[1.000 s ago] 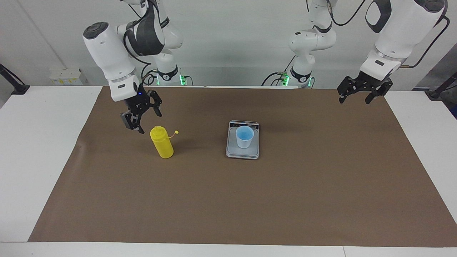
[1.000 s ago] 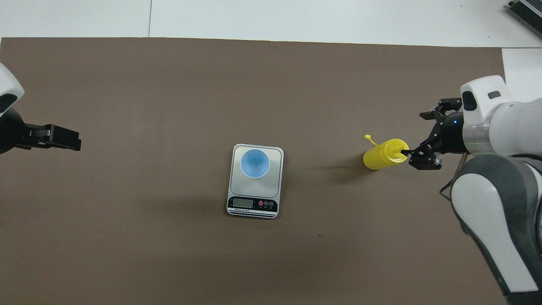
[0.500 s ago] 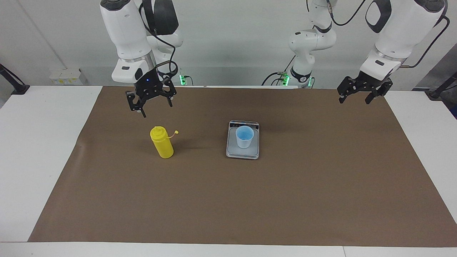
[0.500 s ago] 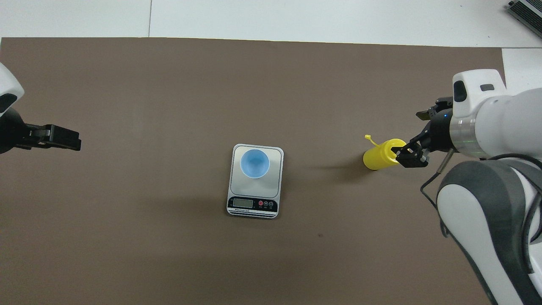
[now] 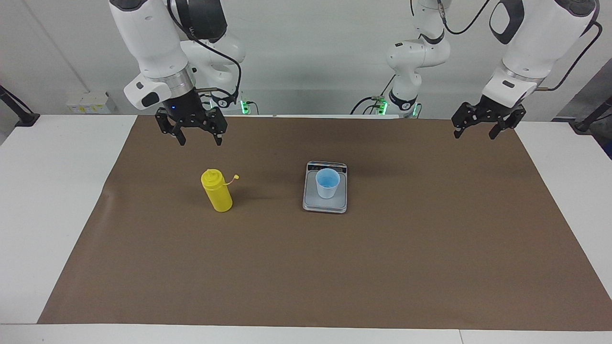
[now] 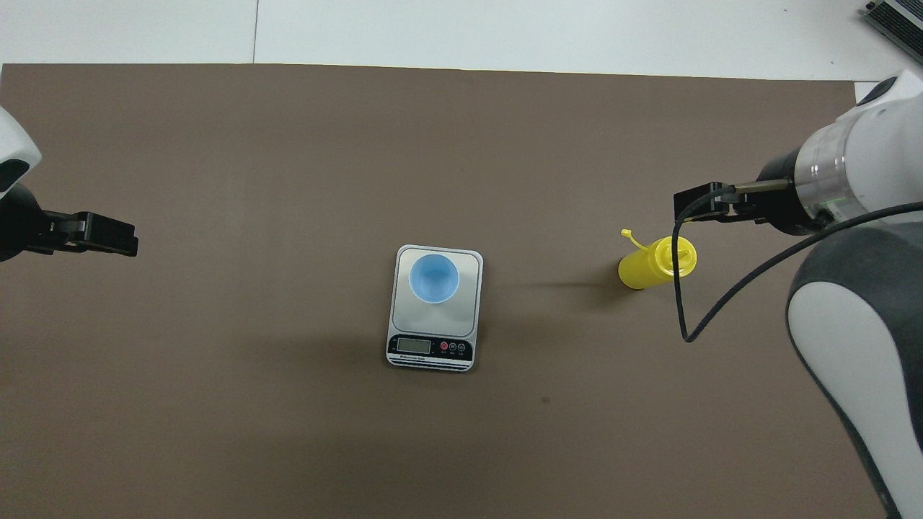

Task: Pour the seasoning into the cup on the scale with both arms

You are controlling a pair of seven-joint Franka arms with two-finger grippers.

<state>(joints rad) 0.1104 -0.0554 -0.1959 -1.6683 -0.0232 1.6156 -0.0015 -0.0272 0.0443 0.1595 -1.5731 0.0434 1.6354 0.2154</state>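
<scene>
The yellow seasoning bottle stands upright on the brown mat toward the right arm's end, its cap strap sticking out sideways. The pale-blue cup sits on the silver scale at mid-table, the scale's dark display on the side nearer the robots. My right gripper hangs open over the mat, above and apart from the bottle, holding nothing. My left gripper waits open and empty in the air over the mat's edge at the left arm's end.
A brown paper mat covers most of the white table. A black cable loops down from the right arm's wrist close to the bottle in the overhead view.
My right gripper has lifted away from beside the bottle's top, twisted at the wrist and drawn back toward its base. The bottle, cup, scale and left arm have not moved.
</scene>
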